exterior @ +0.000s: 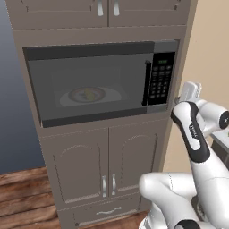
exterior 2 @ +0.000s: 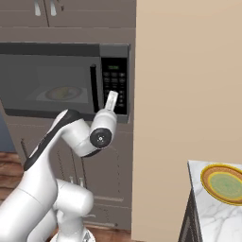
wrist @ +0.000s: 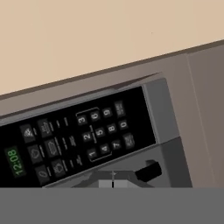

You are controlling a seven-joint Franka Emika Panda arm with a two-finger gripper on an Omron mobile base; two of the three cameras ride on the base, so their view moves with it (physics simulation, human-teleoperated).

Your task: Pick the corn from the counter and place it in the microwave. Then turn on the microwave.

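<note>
The microwave [exterior: 96, 82] is built into the brown cabinet wall, and its dark glass door is closed. Dimly through the glass I see the yellow corn [exterior: 89, 94] lying on the white plate [exterior: 112, 95] inside; the corn [exterior 2: 61, 93] also shows in the right base view. My gripper [exterior 2: 113, 93] is shut with nothing in it and points at the lower part of the black keypad [exterior 2: 115, 82]. In the hand view the joined fingertips [wrist: 113, 183] sit just off the keypad [wrist: 87, 133], near the number keys. The green display [wrist: 12, 162] is lit.
The door's black bar handle [exterior: 146, 82] runs beside the keypad. A beige wall [exterior 2: 189, 94] stands right of the microwave. A corner of the marble counter [exterior 2: 208, 212] at the lower right carries an orange-rimmed round dish [exterior 2: 224, 183]. Cabinet doors [exterior: 105, 161] lie below the microwave.
</note>
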